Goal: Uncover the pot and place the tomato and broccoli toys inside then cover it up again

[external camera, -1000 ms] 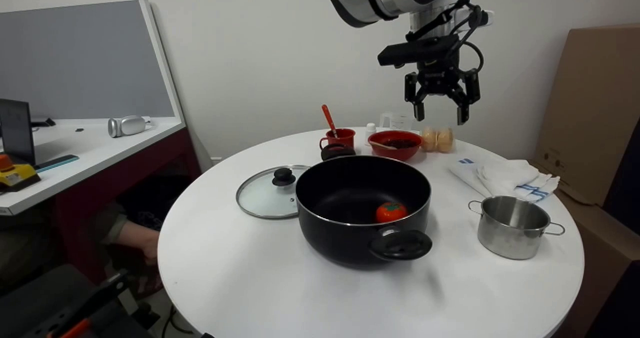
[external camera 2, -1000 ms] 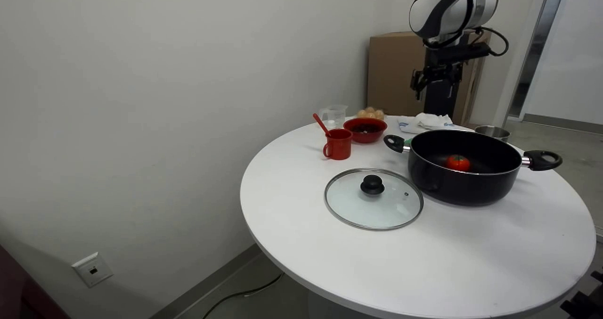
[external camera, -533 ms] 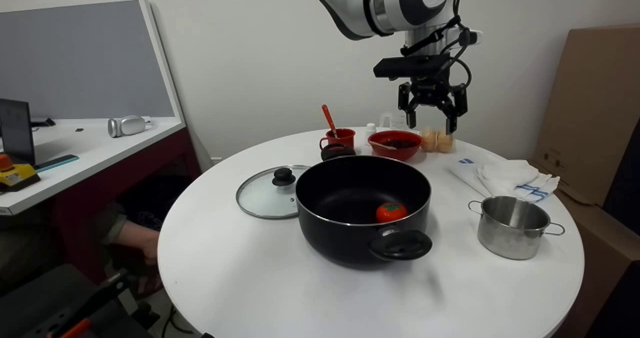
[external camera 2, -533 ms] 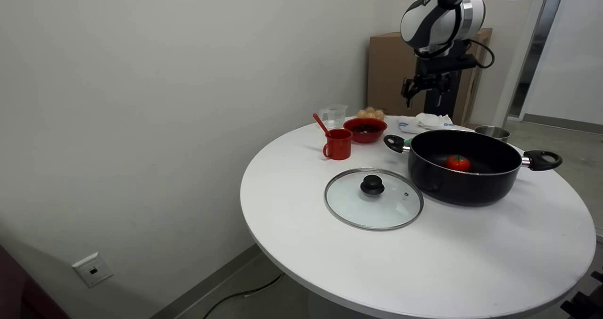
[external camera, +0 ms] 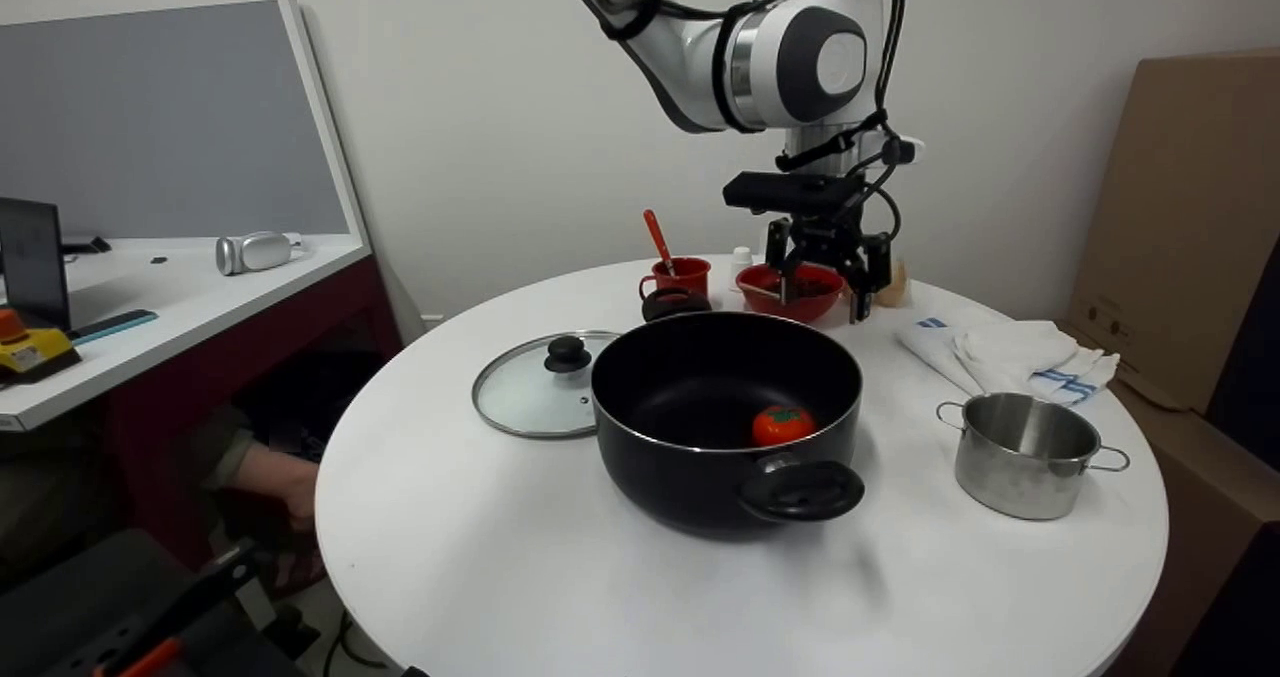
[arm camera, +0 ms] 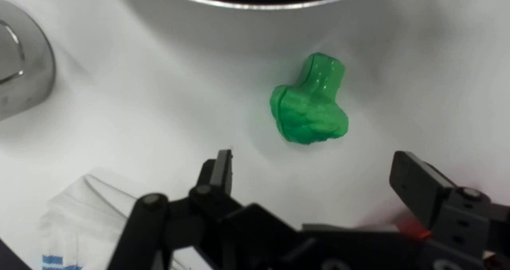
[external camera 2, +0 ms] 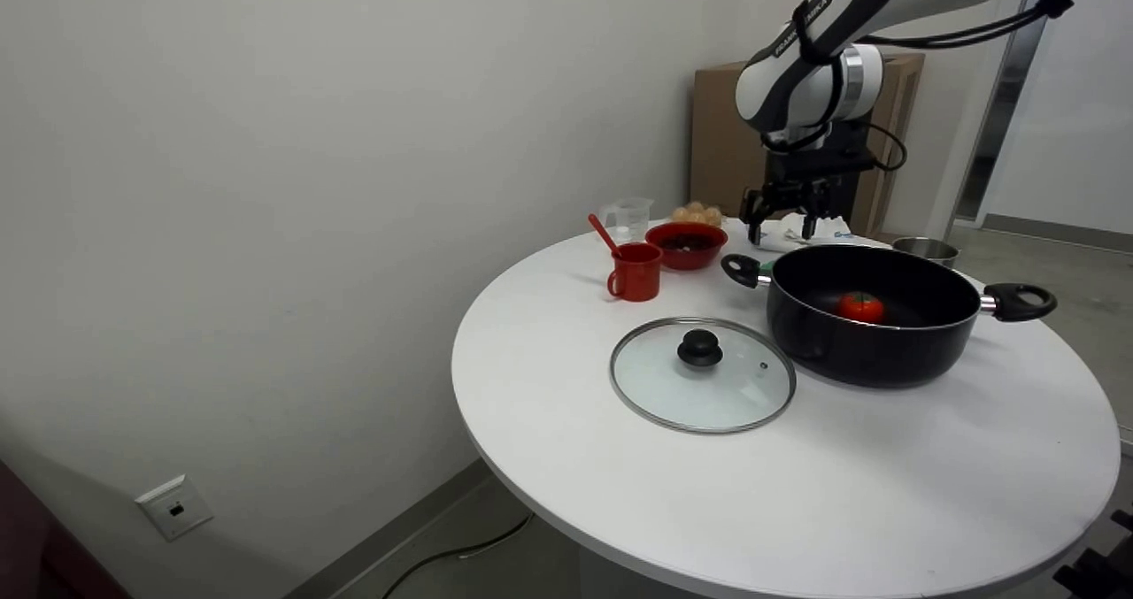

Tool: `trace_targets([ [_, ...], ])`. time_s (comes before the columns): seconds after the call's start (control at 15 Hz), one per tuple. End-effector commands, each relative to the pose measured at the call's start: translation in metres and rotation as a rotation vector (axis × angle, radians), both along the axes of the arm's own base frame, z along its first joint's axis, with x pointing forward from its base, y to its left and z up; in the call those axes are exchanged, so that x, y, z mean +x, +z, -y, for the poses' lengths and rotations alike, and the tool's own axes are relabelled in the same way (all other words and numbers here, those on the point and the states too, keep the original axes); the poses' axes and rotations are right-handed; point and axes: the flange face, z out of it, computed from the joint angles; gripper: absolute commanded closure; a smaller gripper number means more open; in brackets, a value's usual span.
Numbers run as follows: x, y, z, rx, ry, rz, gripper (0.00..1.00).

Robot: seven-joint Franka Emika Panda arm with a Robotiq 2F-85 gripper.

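The pot point(external camera: 665, 482) stands uncovered on the white table point(external camera: 480, 547), its glass lid point(external camera 2: 708, 391) lying flat just beside it, and the tomato point(external camera: 783, 425) rests inside. The broccoli point(arm camera: 306, 106) is not yet in: it lies on the table just outside the pot, stem point(arm camera: 324, 70) toward the pot, crown point(arm camera: 312, 120) pointing away. From where I stand I can see that the stem does not touch the pot's wall. The gripper point(arm camera: 313, 157) hangs over that side of the table, its fingers point(arm camera: 416, 184) spread wide, farther apart than the crown is broad, with nothing held between them. Assessment of the item to be lifted: judging by its seam and gloss, it is a moulded plastic toy, probably light, stiff and not easily damaged. The stem shines most and may prove slippery; a pinch there would also bring the fingers close to the pot. Recommended hold: across both sides of the crown, low down, where the bumpy surface should give better purchase. Risk noted: the rounded crown could roll or swivel if one finger arrives first, so it should be centred before closing.
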Motion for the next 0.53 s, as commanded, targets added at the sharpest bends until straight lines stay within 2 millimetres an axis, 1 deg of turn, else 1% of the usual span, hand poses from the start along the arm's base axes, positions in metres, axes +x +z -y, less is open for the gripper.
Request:
trace_targets([
  [0.0, -0.001, -0.021, -0.006, 0.024, 0.001, -0.038, 0.0],
  [0.27, -0.004, -0.035, -0.01, 0.027, 0.004, -0.062, 0.0],
  [0.33, -0.004, -0.037, -0.01, 0.028, 0.005, -0.065, 0.25],
  [0.4, -0.005, -0.039, -0.01, 0.025, 0.01, -0.066, 0.28],
  [0.47, -0.005, -0.04, -0.01, 0.025, 0.012, -0.068, 0.33],
])
